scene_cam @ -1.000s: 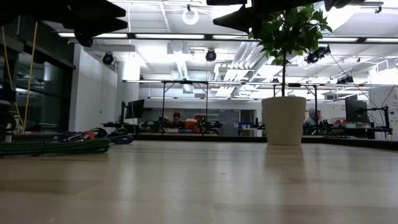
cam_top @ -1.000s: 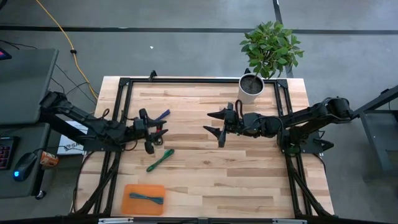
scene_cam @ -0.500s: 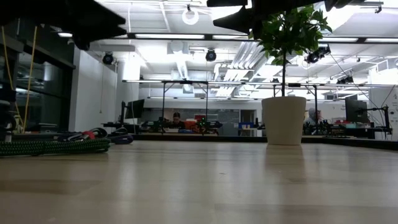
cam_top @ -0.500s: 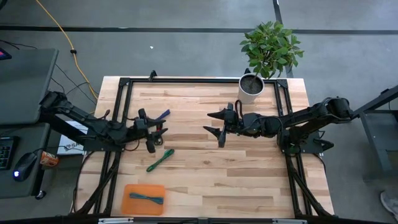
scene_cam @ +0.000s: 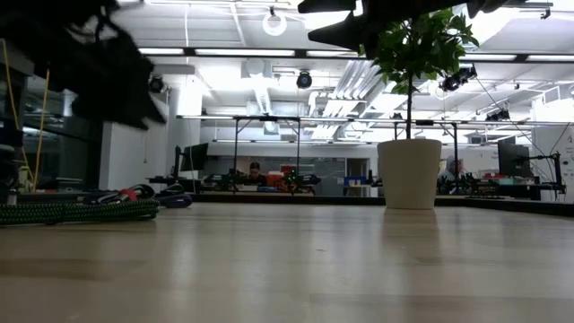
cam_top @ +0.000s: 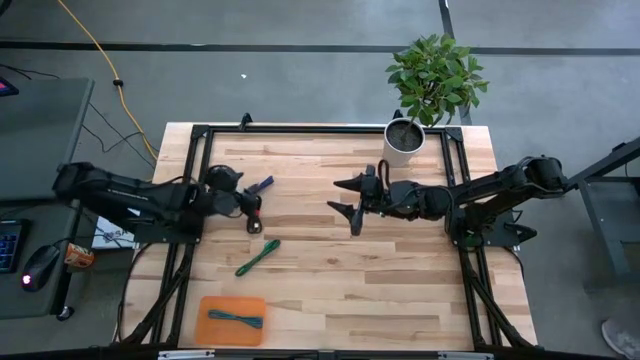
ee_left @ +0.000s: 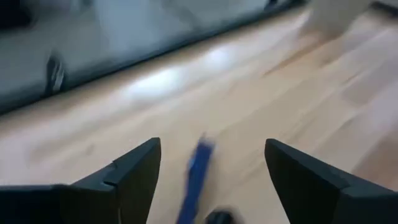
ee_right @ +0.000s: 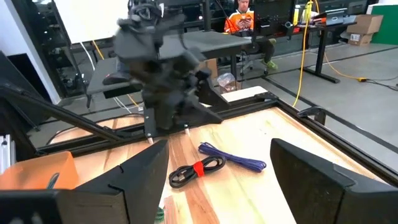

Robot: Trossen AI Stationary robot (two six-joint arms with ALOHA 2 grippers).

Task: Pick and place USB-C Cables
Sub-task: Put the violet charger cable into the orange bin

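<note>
My left gripper [cam_top: 250,205] is open above the left half of the table. In its wrist view the purple-blue cable [ee_left: 198,174] lies on the wood between and ahead of its fingers, untouched. The red-and-black cable [ee_right: 196,169] lies flat beside the purple-blue cable [ee_right: 233,158]. The green cable [cam_top: 257,257] lies flat nearer the table's near edge. The teal cable [cam_top: 236,320] rests in the orange tray [cam_top: 212,308] at the near left. My right gripper [cam_top: 335,196] is open, held level over the table's middle, pointing left.
A white pot with a green plant [cam_top: 404,140] stands at the far edge, right of centre. A black frame [cam_top: 300,129] runs around the table top. Bare wood [cam_top: 400,280] fills the near right. A person in orange [ee_right: 239,18] sits in the room beyond.
My left gripper has come down lower, turned toward the far edge and the purple-blue cable, and drawn back a little toward the table's left. It stays open. The cables have not moved.
</note>
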